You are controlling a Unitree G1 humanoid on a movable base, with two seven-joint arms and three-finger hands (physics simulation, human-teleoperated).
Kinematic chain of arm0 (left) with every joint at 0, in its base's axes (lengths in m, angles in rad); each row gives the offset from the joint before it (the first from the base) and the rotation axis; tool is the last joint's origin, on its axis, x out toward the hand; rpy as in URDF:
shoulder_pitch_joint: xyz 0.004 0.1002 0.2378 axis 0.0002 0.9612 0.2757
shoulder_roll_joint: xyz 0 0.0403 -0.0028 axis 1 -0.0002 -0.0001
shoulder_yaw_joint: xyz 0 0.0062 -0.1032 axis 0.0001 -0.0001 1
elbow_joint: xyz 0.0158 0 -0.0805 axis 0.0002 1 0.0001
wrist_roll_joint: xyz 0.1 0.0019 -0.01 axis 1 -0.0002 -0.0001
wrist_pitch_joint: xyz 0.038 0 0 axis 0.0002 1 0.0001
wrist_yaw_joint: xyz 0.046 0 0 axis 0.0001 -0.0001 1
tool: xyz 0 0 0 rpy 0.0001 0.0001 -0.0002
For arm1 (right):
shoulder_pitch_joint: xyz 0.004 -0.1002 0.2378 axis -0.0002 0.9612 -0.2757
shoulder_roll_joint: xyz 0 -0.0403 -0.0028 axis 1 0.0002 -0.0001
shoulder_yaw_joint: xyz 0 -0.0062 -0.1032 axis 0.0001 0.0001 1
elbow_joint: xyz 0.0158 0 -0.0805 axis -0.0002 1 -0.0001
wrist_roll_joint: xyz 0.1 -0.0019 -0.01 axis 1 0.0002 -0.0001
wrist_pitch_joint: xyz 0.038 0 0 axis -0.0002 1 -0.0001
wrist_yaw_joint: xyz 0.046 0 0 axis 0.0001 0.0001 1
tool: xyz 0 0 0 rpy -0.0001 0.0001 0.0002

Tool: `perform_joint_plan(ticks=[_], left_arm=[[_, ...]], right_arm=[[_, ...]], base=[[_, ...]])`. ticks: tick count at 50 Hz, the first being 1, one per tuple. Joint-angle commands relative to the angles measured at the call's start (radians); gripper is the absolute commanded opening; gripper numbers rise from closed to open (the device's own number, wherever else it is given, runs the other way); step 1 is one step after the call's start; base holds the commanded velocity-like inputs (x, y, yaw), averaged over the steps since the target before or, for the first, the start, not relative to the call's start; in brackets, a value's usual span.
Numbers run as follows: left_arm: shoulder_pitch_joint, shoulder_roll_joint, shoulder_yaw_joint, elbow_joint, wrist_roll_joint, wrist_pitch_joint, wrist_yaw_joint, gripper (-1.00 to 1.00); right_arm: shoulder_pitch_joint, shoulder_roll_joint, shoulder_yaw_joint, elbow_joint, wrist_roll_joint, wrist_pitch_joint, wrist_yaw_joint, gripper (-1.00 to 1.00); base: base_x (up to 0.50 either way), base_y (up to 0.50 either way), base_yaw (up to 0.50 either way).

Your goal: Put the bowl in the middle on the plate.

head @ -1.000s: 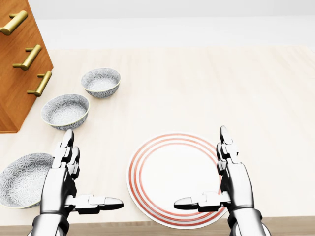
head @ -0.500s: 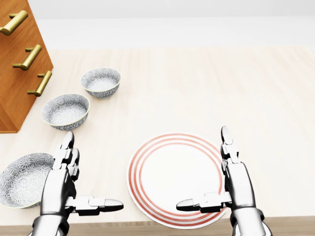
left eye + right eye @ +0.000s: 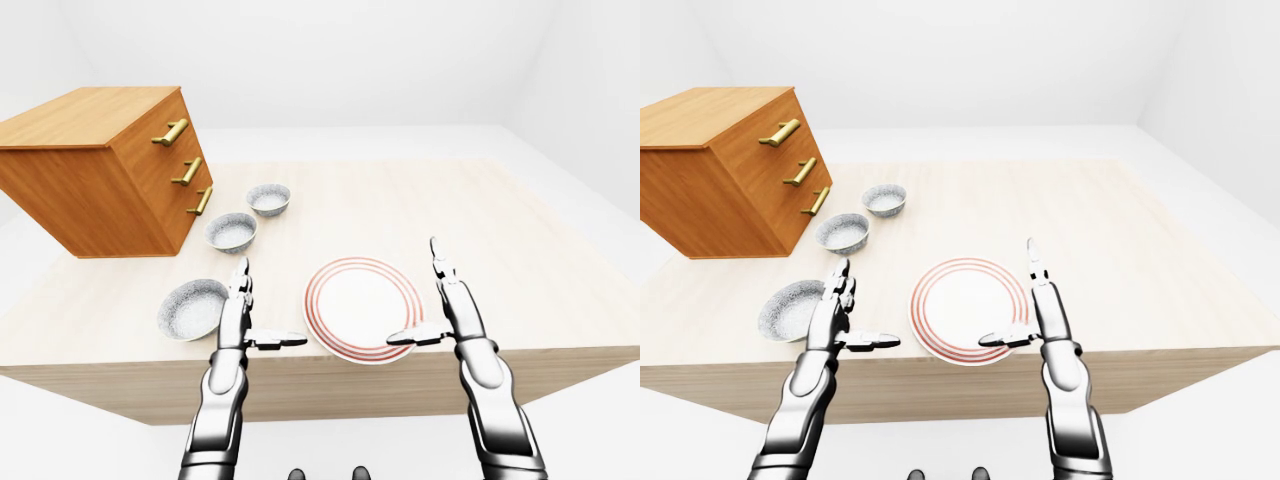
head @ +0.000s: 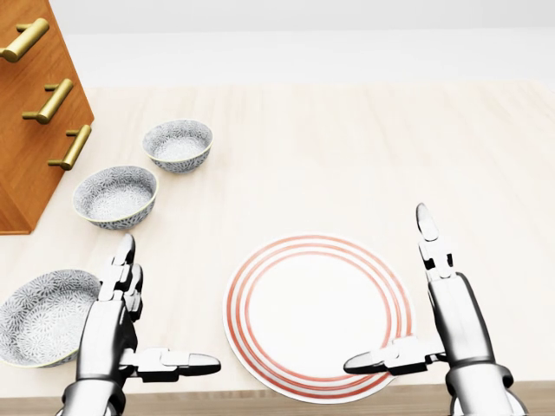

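Note:
Three patterned grey bowls stand in a diagonal row at the left of the head view: a small one (image 4: 178, 143) highest, the middle bowl (image 4: 115, 196) below it, and a wider one (image 4: 42, 316) at the lower left. A white plate (image 4: 303, 308) with red rings lies at the bottom centre. My left hand (image 4: 165, 308) is open between the wide bowl and the plate, its fingers pointing up toward the middle bowl and its thumb out to the right. My right hand (image 4: 386, 290) is open at the plate's right rim, with its thumb over the rim. Neither hand holds anything.
A wooden drawer cabinet (image 4: 35, 104) with brass handles stands at the upper left, close to the bowls. The pale wooden table (image 4: 364, 147) stretches up and to the right. Its near edge runs just under both hands.
My right hand has moved right and slightly up, from over the plate to its right rim. The left hand has barely shifted. Bowls and plate have not moved.

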Motion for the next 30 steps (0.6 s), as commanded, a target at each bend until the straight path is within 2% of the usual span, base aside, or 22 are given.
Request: perform_joint_plan(ticks=[1,4,15,20,21,22,24,25,27,30], left_arm=[[-0.016,0.002,0.005,0.045,0.0,-0.025,0.003,1.0],[-0.018,0.002,0.004,0.057,0.003,-0.034,0.006,1.0],[-0.021,0.002,0.003,0.067,0.007,-0.044,0.014,1.0],[-0.008,-0.001,-0.001,0.033,0.005,-0.022,0.014,1.0],[-0.012,-0.001,0.001,0.041,0.003,-0.025,0.014,1.0],[-0.025,0.001,0.006,0.074,0.0,-0.044,0.016,1.0],[-0.027,0.002,0.007,0.081,-0.001,-0.048,0.018,1.0],[-0.027,0.002,0.006,0.079,0.0,-0.047,0.019,1.0],[-0.033,0.004,0.008,0.101,-0.001,-0.064,0.02,1.0],[-0.028,0.004,0.007,0.092,0.0,-0.059,0.02,1.0]], right_arm=[[0.029,-0.04,-0.09,-0.069,-0.038,0.0,0.072,1.0],[0.049,-0.048,-0.154,-0.068,-0.025,0.0,0.092,1.0],[0.049,-0.082,-0.297,-0.07,-0.03,0.0,0.143,1.0],[0.049,-0.096,-0.353,-0.031,-0.008,0.0,0.14,1.0],[0.055,-0.095,-0.357,-0.006,-0.006,-0.023,0.132,1.0],[0.073,-0.087,-0.366,0.02,0.004,-0.055,0.119,1.0],[0.084,-0.087,-0.376,0.048,0.008,-0.085,0.109,1.0],[0.086,-0.09,-0.383,0.053,0.01,-0.088,0.107,1.0],[0.084,-0.099,-0.402,0.046,0.019,-0.076,0.113,1.0],[0.061,-0.137,-0.449,0.059,0.042,-0.064,0.122,1.0]], base=[[0.0,0.0,0.0],[0.0,0.0,0.0],[0.0,0.0,0.0],[0.0,0.0,0.0],[0.0,0.0,0.0],[0.0,0.0,0.0],[0.0,0.0,0.0],[0.0,0.0,0.0],[0.0,0.0,0.0],[0.0,0.0,0.0]])
